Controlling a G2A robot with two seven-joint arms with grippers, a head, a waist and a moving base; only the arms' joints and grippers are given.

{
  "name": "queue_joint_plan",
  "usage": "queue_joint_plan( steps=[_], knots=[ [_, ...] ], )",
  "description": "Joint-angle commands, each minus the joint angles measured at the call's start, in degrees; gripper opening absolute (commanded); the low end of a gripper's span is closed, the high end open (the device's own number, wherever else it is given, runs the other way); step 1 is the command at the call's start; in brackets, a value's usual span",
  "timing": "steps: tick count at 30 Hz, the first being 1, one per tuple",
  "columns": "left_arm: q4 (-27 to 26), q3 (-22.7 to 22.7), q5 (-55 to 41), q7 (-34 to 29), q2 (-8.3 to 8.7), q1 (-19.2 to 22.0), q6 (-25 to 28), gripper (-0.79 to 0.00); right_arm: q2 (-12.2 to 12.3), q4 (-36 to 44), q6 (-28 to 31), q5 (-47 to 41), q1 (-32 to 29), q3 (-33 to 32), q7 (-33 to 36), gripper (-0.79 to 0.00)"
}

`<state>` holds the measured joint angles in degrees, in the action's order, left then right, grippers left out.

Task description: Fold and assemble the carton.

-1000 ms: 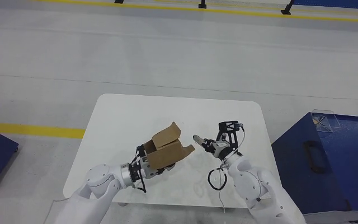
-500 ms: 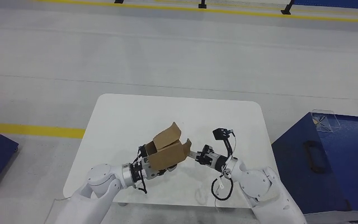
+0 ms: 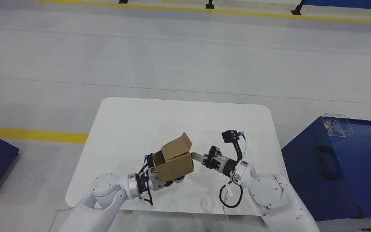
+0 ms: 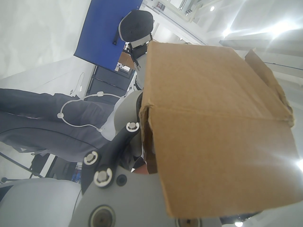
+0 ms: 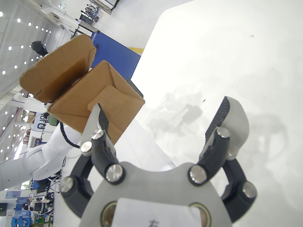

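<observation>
Carton [image 3: 174, 161]: held above the bench's [image 3: 145, 116] near edge, my left gripper [image 3: 149, 174] clamped on it. My right gripper [image 5: 161, 103]: spread wide, newly arrived, one finger against the end flap. That flap now lies flush. Upper flap stands raised, likely my next fold.

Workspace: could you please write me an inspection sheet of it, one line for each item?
Surface: white table with rounded corners, a few small dark specks.
Job's things: brown cardboard carton, held above the table's near side, one flap standing open.
Clutter: nothing seen.
Grippers: left gripper shut on the carton; right gripper open, one finger against the carton's end flap.
Cables: white cable hangs in a loose loop near the arms.
Surroundings: blue cabinet beside the table; yellow floor line.
</observation>
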<state>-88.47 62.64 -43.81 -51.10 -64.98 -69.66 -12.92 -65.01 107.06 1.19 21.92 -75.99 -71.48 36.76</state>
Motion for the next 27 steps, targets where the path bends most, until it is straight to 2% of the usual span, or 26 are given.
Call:
queue_joint_plan(
  steps=[1,16,27],
  knots=[
    [-0.31,0.10,0.15,0.04,0.04,-0.26,0.06,-0.785,0.02,0.33,-0.14,0.44,0.04,0.06,0.07,0.000],
    [-1.23,0.76,0.24,-0.10,0.19,-1.64,0.51,-0.785,0.08,0.87,-2.20,3.99,0.38,1.63,2.03,0.000],
    [-1.73,0.73,1.15,-0.41,0.27,-1.97,0.47,-0.785,0.15,2.41,-1.47,2.80,-0.50,0.34,0.30,0.000]
  ],
)
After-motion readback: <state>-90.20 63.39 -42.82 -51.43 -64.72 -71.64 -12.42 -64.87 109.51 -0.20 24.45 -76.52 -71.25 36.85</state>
